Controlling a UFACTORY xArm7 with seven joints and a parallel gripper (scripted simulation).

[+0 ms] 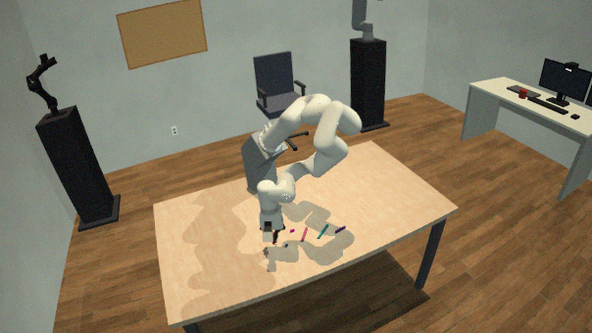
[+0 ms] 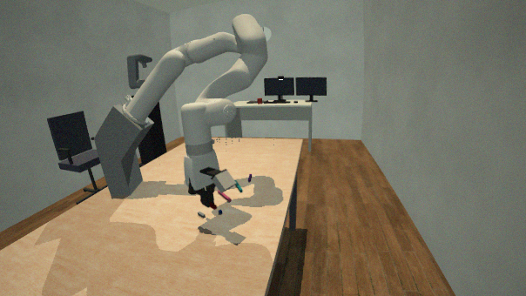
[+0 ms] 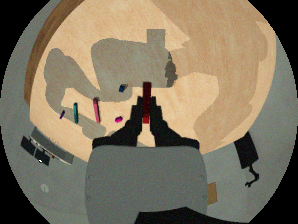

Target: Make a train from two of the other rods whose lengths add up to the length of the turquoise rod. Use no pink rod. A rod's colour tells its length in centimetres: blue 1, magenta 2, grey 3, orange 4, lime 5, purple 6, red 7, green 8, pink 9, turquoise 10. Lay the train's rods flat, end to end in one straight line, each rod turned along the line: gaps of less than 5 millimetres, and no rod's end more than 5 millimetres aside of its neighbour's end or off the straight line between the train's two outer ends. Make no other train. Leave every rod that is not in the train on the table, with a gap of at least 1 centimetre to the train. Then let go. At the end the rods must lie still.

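We watch the gripper [image 1: 275,236] [image 2: 208,201] [image 3: 146,103] clamp the red rod [image 1: 274,240] [image 2: 212,206] [image 3: 146,95].
From above, turquoise [image 1: 322,231] [image 2: 239,186] [image 3: 76,113] lies between pink [image 1: 304,234] [image 2: 224,196] [image 3: 96,110] and purple [image 1: 340,229] [image 2: 250,178] [image 3: 62,114]; outside, grey [image 2: 201,214] lies near blue [image 2: 220,211] [image 3: 122,88]; at the wrist, red points lengthwise between the fingers.

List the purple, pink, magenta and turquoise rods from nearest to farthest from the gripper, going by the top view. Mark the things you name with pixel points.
1. Short magenta rod [image 1: 292,230] [image 3: 118,119]: just to the picture's right.
2. Long pink rod [image 1: 305,234] [image 2: 225,197] [image 3: 96,110]: next one rightward.
3. Long turquoise rod [image 1: 322,231] [image 2: 239,186] [image 3: 76,113]: beyond the pink.
4. Purple rod [image 1: 340,229] [image 2: 250,178] [image 3: 62,115]: farthest right.
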